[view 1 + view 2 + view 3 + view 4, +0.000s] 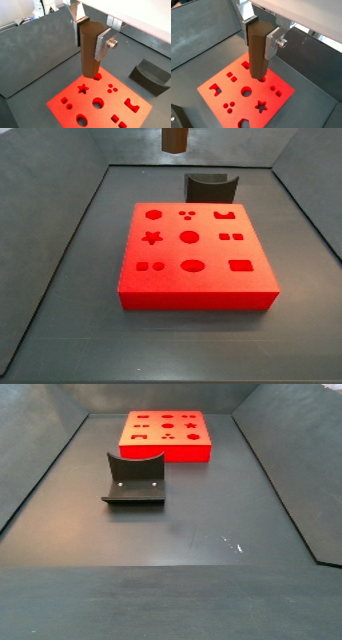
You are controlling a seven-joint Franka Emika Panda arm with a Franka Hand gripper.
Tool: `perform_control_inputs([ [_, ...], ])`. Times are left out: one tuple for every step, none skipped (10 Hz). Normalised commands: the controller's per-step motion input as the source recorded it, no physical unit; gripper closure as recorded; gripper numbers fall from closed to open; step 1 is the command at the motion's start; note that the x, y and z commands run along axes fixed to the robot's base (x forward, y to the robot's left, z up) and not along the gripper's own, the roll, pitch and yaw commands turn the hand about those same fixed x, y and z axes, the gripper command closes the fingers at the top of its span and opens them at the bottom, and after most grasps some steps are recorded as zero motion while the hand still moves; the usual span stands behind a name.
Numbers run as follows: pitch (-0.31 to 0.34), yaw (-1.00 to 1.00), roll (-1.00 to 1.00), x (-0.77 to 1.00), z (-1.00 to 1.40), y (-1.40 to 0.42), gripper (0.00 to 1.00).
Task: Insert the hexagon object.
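Observation:
My gripper (89,42) is shut on the hexagon object (90,55), a long brown six-sided peg that hangs upright from the jaws. It shows the same way in both wrist views (258,52). The peg's lower end hangs well above the red block with shaped holes (100,102), over the block's middle region. In a side view only the peg's lower tip (175,138) shows, high above the red block (194,268); the gripper itself is out of that view.
A dark grey curved piece (210,185) stands on the floor just beyond the red block, also seen in a side view (135,479) and a wrist view (152,76). Grey walls (54,218) enclose the dark floor.

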Motion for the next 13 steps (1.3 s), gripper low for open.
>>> perform_control_inputs([
  [0.004, 0.00, 0.00, 0.01, 0.00, 0.00, 1.00],
  [0.000, 0.00, -0.09, 0.00, -0.14, 0.18, 1.00],
  [0.000, 0.00, -0.10, 0.12, -0.22, 0.21, 1.00],
  [0.000, 0.00, -0.08, 0.03, -0.27, 0.34, 1.00],
  [0.000, 0.00, -0.04, 0.00, -0.27, 0.45, 1.00],
  [0.000, 0.00, -0.01, 0.00, -0.26, 0.45, 1.00],
  [0.000, 0.00, -0.01, -0.02, -0.21, 0.43, 1.00],
  [0.000, 0.00, 0.00, -0.08, -0.19, 0.13, 1.00],
  [-0.013, 0.00, 0.00, -0.20, -0.32, 0.00, 1.00],
  [-0.046, 0.00, -0.10, -0.27, -0.43, 0.00, 1.00],
  [-0.034, 0.00, -0.08, -0.27, -0.44, 0.00, 1.00],
  [-0.011, 0.00, -0.02, -0.19, -0.32, 0.02, 1.00],
  [0.000, 0.00, -0.02, -0.13, -0.24, 0.07, 1.00],
])
